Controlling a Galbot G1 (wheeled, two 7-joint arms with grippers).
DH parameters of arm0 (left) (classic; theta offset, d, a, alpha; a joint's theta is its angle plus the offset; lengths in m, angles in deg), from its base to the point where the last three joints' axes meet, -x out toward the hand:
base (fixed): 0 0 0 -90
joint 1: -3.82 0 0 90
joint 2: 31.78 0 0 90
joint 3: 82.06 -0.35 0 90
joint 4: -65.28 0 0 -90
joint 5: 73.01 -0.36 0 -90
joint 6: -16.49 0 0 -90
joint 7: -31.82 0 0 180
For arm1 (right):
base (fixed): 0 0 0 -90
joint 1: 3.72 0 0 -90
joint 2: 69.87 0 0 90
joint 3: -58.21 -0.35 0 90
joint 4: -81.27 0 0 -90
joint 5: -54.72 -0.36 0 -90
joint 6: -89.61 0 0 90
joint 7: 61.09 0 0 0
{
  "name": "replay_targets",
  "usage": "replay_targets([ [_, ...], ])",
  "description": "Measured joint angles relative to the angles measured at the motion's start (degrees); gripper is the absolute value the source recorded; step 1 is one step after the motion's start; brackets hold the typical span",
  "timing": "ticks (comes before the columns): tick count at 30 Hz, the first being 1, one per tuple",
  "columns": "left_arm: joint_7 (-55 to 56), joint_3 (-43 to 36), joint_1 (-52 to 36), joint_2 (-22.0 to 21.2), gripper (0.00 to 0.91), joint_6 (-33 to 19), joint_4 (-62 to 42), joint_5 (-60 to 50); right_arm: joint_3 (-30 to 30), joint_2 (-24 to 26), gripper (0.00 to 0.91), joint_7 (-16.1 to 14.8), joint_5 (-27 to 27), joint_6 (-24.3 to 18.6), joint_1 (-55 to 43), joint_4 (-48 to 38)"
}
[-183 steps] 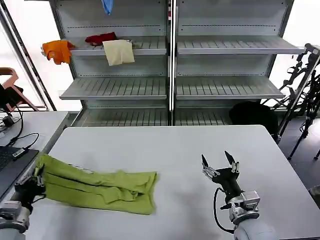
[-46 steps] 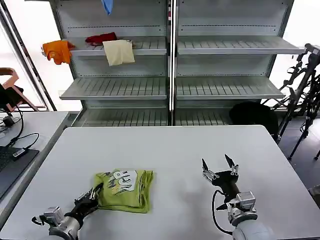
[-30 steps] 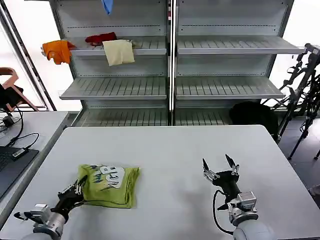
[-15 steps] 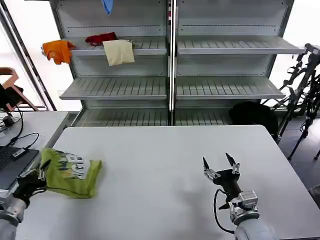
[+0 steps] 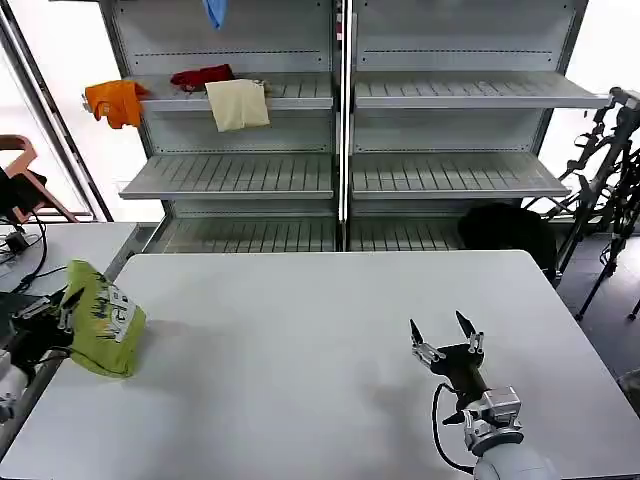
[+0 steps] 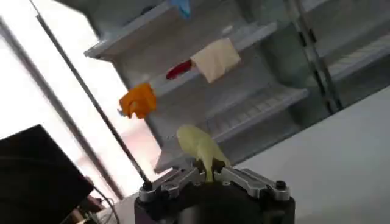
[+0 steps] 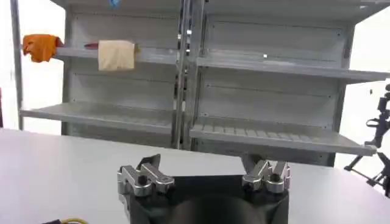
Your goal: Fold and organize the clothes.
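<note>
The folded lime T-shirt (image 5: 102, 318), with its printed graphic showing, hangs at the white table's (image 5: 320, 340) far left edge, lifted off the surface. My left gripper (image 5: 62, 312) is shut on one edge of it; in the left wrist view the lime cloth (image 6: 200, 148) rises from between the closed fingers of the left gripper (image 6: 211, 175). My right gripper (image 5: 445, 342) stands open above the table's front right part, holding nothing; the right gripper (image 7: 204, 171) has its fingers spread wide in its own wrist view.
A grey shelf unit (image 5: 340, 130) stands behind the table, with orange (image 5: 116, 100), red (image 5: 201, 76) and cream (image 5: 237, 103) garments on an upper shelf and a blue cloth (image 5: 214, 12) above. A second desk with cables (image 5: 30, 270) adjoins on the left. Tripods (image 5: 610, 170) stand at the right.
The left gripper has carried the folded T-shirt leftward from the table's front left part to its left edge and lifted it. The right gripper has barely moved.
</note>
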Motion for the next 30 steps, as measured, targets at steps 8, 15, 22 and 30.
replay_targets([
  [8,1.3,-18.4,-3.4,-2.5,0.020,2.8,3.0,-9.6,-1.0,0.1,0.907,0.3,-0.3,-0.3,1.2,-0.1],
  [15,6.0,-36.7,-11.2,-6.9,0.907,5.7,1.8,-9.3,-1.3,-0.5,0.907,0.4,0.0,-0.3,1.5,0.3],
  [22,9.6,-49.6,-17.1,-10.8,0.907,6.9,-1.6,-7.6,-0.9,-1.0,0.907,0.4,0.6,0.1,1.3,0.3],
  [30,12.9,-55.2,-23.3,-13.5,0.907,8.0,-4.7,-3.9,0.6,-1.6,0.907,-0.9,0.3,1.4,0.4,1.3],
])
